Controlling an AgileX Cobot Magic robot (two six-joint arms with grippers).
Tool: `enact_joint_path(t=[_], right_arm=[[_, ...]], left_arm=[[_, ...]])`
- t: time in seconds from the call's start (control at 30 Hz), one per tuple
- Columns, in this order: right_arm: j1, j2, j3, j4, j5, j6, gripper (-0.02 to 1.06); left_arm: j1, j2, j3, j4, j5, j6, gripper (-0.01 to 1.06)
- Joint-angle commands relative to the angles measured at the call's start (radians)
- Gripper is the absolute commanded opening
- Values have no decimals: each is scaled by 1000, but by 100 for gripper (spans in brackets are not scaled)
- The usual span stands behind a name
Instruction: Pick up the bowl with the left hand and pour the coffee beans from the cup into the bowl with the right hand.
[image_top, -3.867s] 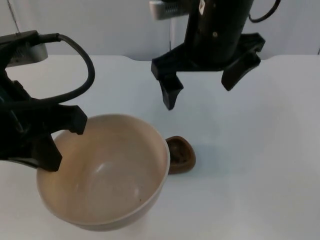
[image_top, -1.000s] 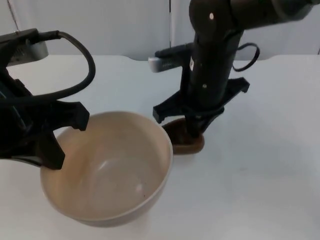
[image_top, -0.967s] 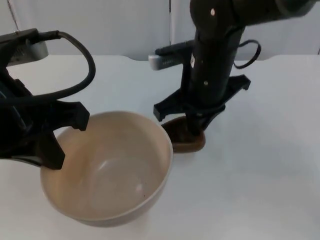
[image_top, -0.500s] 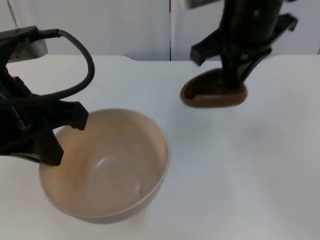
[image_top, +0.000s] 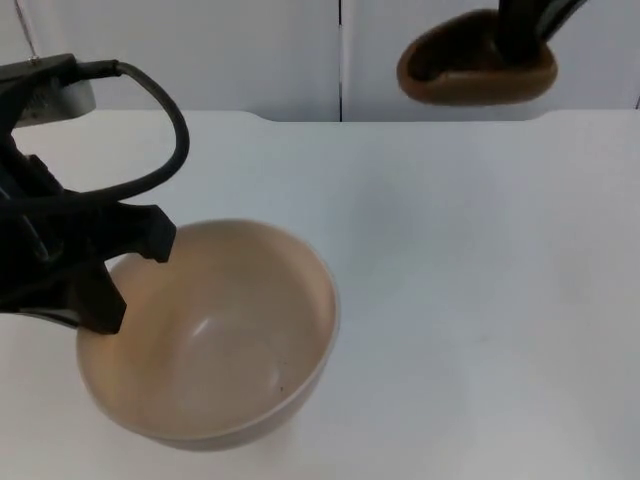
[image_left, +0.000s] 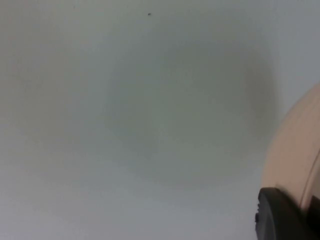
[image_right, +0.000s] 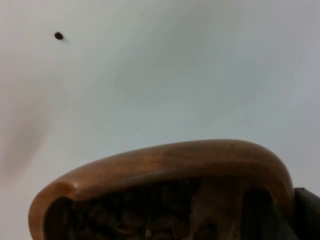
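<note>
A cream bowl (image_top: 215, 340) hangs tilted over the near left of the table, and my left gripper (image_top: 112, 278) is shut on its left rim. In the left wrist view the bowl's outer wall (image_left: 295, 150) stands beside a black fingertip (image_left: 280, 217). High over the table's far side, a brown wooden cup (image_top: 475, 72) is held level with my right gripper (image_top: 520, 28) shut on its right wall. The right wrist view looks into the cup (image_right: 170, 162), which holds dark coffee beans (image_right: 125, 217). Cup and bowl are well apart.
The white table (image_top: 480, 300) stretches bare to the right of the bowl and ends at the grey partition wall (image_top: 250, 50). One loose dark bean (image_right: 59, 35) lies on the table below the cup.
My right gripper has lifted the cup from the table beside the bowl, up and away to the far right. The bowl and the left arm have barely moved.
</note>
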Motion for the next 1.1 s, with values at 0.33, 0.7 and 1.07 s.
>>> enact_joint_path(t=[0.33, 0.7, 1.07], right_arm=[[-4, -66, 1, 51, 6, -14, 0], [92, -59, 1, 37, 6, -14, 0], [267, -45, 1, -181, 6, 53, 0]], left_arm=[[-6, 25, -64, 3, 27, 1, 0], [-6, 120, -80, 2, 7, 9, 0], [-6, 132, -149, -5, 4, 19, 0]])
